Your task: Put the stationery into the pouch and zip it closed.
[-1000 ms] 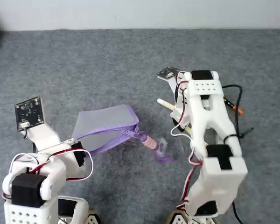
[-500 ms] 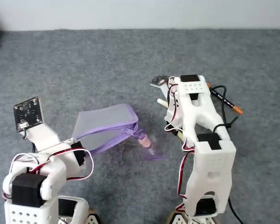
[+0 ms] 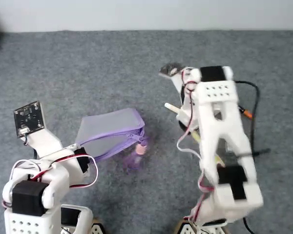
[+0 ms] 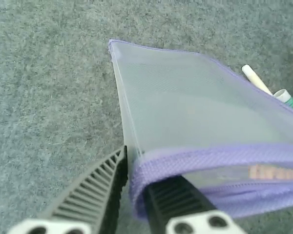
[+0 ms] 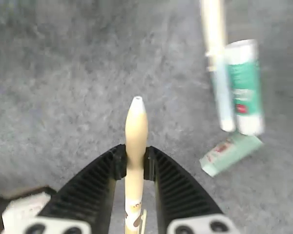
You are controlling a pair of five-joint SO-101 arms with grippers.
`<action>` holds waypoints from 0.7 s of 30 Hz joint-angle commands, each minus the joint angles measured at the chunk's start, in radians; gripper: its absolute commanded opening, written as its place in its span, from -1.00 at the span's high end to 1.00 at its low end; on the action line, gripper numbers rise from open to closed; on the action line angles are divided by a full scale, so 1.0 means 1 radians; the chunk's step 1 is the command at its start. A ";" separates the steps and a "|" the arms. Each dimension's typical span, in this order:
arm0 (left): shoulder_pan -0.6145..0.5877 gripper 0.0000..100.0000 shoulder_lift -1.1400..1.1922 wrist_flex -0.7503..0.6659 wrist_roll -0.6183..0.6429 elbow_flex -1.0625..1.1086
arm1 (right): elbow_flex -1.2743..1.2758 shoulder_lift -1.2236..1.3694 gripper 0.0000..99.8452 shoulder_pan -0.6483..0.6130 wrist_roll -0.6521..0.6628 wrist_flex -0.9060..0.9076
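Left of centre on the grey carpet (image 3: pixel 88 63): a lilac pouch (image 3: pixel 110 130), unzipped, mouth facing the right arm. Pinched at one corner by the left gripper (image 4: pixel 136 171), clamped on the fabric. Well apart, a cream pen (image 5: pixel 136 126) nipped tight in the right gripper (image 5: pixel 135 158) (tip poking past the fingers). Beyond, on the carpet, a white pen (image 5: pixel 216 58) just beside a green-and-white tube (image 5: pixel 244 83).

The pouch (image 4: pixel 185 112) has one edge in the left claw (image 4: pixel 132 195) and stretches ahead of it. A pen (image 5: pixel 136 126) sits in the right claw (image 5: pixel 135 161), a tube (image 5: pixel 244 83) on the tabletop (image 5: pixel 63 73) beyond
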 commanded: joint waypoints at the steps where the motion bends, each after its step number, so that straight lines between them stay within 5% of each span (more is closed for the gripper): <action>1: 0.005 0.97 0.035 -0.014 0.011 -0.074 | 0.029 -0.269 0.98 -0.033 -0.146 0.044; 12: 0.005 0.97 0.338 0.040 0.014 -0.249 | 0.130 -0.768 0.98 -0.291 -0.543 0.007; 17: 0.005 0.97 0.384 0.040 0.014 -0.248 | 0.141 -0.885 0.98 -0.447 -0.850 -0.274; 21: 0.005 0.97 0.419 0.026 0.015 -0.248 | 0.233 -0.903 0.98 -0.518 -0.881 -0.522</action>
